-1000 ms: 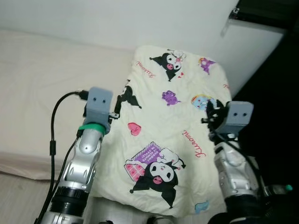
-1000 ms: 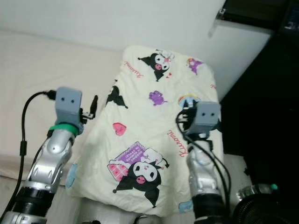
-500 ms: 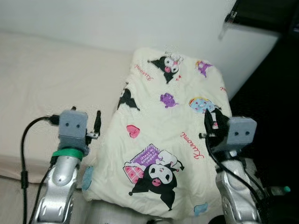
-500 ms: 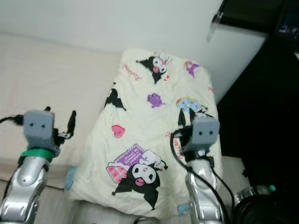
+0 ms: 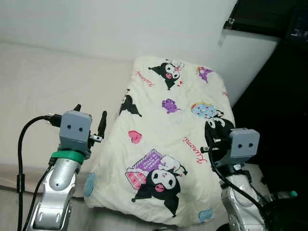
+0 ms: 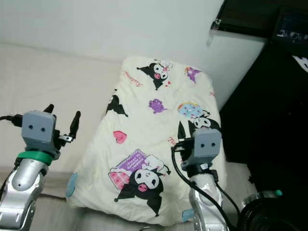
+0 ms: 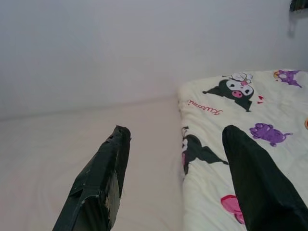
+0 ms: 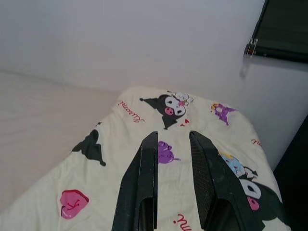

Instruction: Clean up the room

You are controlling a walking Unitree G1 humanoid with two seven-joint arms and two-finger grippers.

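Quilt: a cream-yellow padded quilt folded into a long thick pad; printed with black-and-white cartoon characters, purple figures, pink hearts, a pink-and-purple striped box and red script lettering; the surface is soft and lightly creased, with rounded corners

Where it lies: on the pale beige bed, along the bed's right side; its far end is just beside the white wall; its near end reaches the bed's front edge between the two arms; its right edge borders a dark area

Long axis: runs away from the robot, from the near edge of the bed toward the wall, leaning slightly to the right as it goes; the far end is narrower in the head views than the near end

Left gripper: the left gripper is held above the bed just beside the quilt's left edge; its two black fingers are spread wide apart with nothing between them; in the left wrist view one finger is over bare bed and the other over the quilt's edge

Right gripper: the right gripper is over the right part of the quilt, pointing along it toward the wall; its fingers are nearly together, a narrow gap between them, gripping nothing

Other: a black fixture is mounted high on the wall at the right
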